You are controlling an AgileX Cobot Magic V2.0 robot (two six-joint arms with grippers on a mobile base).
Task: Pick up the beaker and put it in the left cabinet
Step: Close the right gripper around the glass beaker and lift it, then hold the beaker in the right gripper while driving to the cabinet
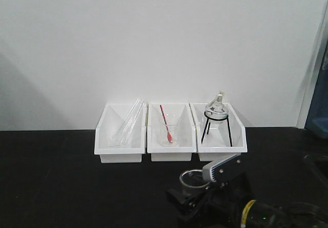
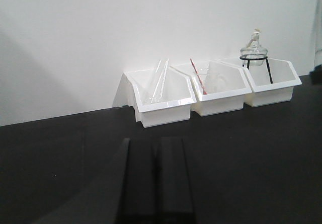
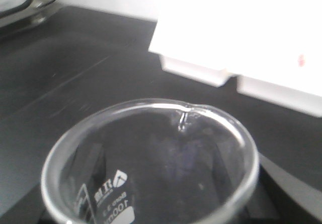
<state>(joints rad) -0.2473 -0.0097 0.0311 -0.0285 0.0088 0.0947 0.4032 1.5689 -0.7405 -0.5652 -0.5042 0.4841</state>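
- We see the right claw (image 1: 195, 186) closed around the beaker (image 3: 151, 104). It grips the beaker low on the glass, with the open rim facing up.
- In the right wrist view the beaker fills the lower frame. It is clear and empty, with a small pouring lip on the far side of the rim and white print reading 100 ml on its wall.
- Under and around this claw lies the black bench (image 1: 51, 187). We cannot tell whether the beaker's base touches it.
- Beyond the claw, towards the white wall (image 1: 154, 33), three white bins stand side by side. The seam between the middle bin (image 1: 169, 155) and the right bin (image 1: 210, 156) lies almost straight ahead.
- The middle bin holds a clear beaker with a red rod (image 1: 164, 120). The right bin holds a round flask (image 1: 215, 107) on a black tripod (image 1: 205, 130).
- Further left of the claw, the left bin (image 1: 119, 157) holds leaning glass tubes (image 1: 129, 121).
- The left claw (image 2: 157, 151) has its dark fingers pressed together with nothing between them, above the bench and well short of the bins.
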